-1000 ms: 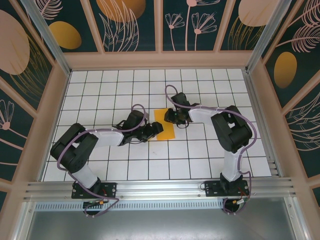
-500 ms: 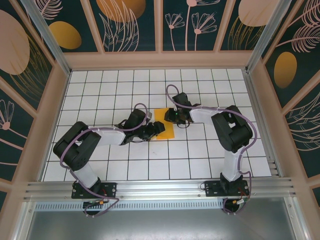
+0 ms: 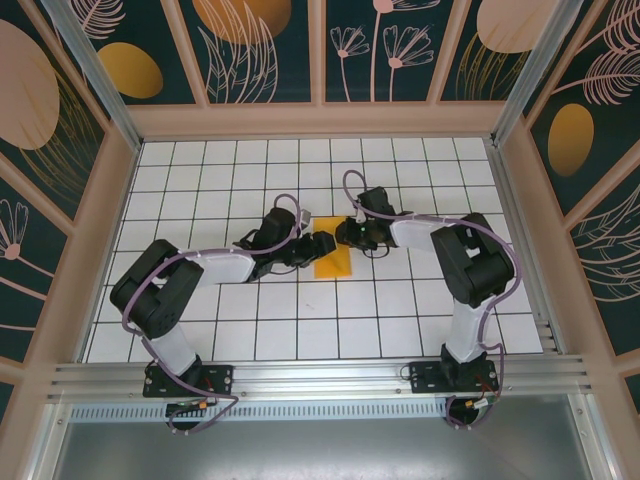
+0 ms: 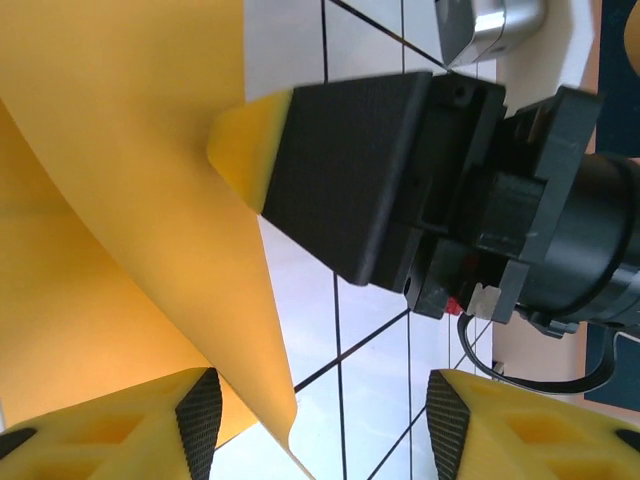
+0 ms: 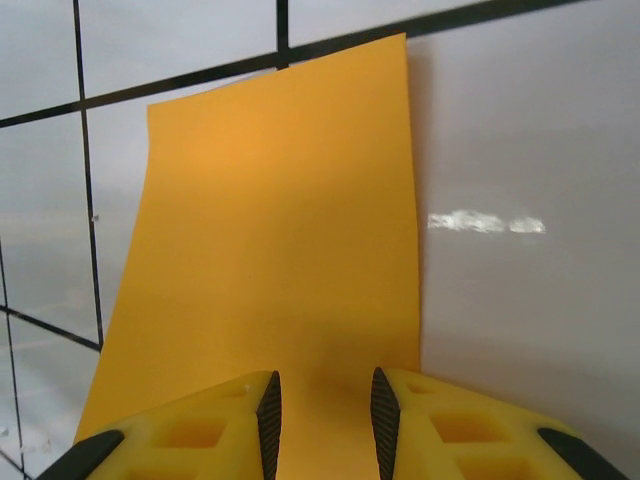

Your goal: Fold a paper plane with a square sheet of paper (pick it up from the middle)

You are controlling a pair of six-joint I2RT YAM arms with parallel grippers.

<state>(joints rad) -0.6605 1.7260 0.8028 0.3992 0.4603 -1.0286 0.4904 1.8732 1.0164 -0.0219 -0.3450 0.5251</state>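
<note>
The square sheet of paper (image 3: 331, 262) lies mid-table as an orange-yellow strip, its left part raised. My left gripper (image 3: 318, 246) is at its left edge and my right gripper (image 3: 350, 236) at its far right corner. Seen from the left wrist, the sheet (image 4: 120, 150) curls up and its free edge hangs between the open jaws of the left gripper (image 4: 322, 425), near the left pad (image 4: 200, 420). The right gripper's yellow fingertip (image 4: 245, 140) touches the sheet. From the right wrist, the right gripper (image 5: 324, 415) stands over the flat sheet (image 5: 270, 230), jaws narrowly apart. The paper plane is out of view.
The white gridded table (image 3: 230, 180) is boxed in by wood-framed painted walls (image 3: 100, 230) on three sides. An aluminium rail (image 3: 320, 380) runs along the near edge by the arm bases. Free tiles lie all round the sheet.
My left gripper has moved right against the sheet's left edge and narrowed its jaws. The sheet's left part has lifted, so it looks narrower from above. The right gripper shifted slightly right.
</note>
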